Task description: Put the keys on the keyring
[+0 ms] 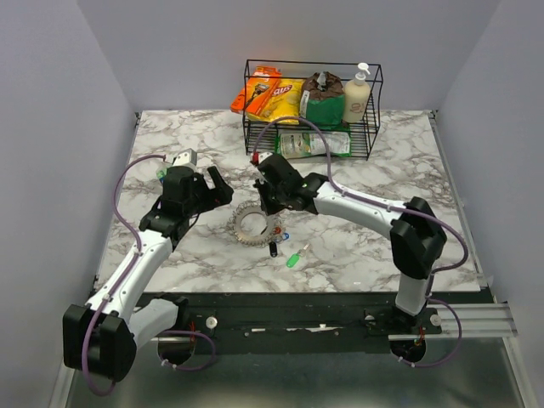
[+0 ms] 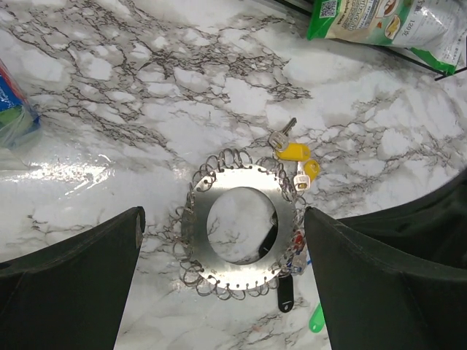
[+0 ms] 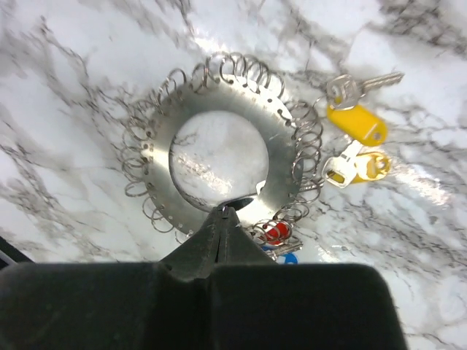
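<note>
Keyring (image 3: 160,131) lies flat mid-way on the marble table (image 2: 146,87). The red key (image 3: 276,232) and blue key (image 3: 290,257) look hooked in its coils, and the yellow keys (image 3: 357,124) sit at its rim. The green key (image 1: 294,257) lies loose, so there's work left. Right gripper (image 3: 226,213) is pinched shut, tip at the ring's inner edge; left gripper (image 2: 222,219) gapes wide above, empty

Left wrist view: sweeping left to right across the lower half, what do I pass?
finger at the picture's left edge → keyring → finger at the picture's right edge. The yellow keys, black key and green key overlap the keyring or that finger, so they are left out.
</note>
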### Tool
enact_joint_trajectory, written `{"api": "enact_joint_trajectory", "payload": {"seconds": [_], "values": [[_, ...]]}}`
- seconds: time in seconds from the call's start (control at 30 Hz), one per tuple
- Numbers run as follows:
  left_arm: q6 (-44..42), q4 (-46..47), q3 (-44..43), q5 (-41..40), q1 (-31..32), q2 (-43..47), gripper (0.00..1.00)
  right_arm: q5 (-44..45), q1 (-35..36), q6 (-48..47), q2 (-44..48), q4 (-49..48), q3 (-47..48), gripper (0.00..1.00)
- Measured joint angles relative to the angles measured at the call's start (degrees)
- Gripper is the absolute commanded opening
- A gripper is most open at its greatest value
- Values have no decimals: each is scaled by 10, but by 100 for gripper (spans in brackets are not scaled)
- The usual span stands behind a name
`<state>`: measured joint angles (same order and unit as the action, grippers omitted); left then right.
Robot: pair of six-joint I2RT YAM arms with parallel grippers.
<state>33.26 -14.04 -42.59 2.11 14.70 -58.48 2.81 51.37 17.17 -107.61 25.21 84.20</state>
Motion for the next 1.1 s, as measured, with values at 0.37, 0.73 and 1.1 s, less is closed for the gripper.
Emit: {"api": "enact_joint_trajectory", "payload": {"seconds": [0.37,0.73,1.1], "values": [[0,2,11,0,0,-33,99,17,-38,9,70,-60,-91,2],[0,2,11,17,0,-92,99,1,-98,8,97,-75,-167,4],[7,2,9,38,22,-128,95,-41,-110,8,98,-84,-176,5]]}}
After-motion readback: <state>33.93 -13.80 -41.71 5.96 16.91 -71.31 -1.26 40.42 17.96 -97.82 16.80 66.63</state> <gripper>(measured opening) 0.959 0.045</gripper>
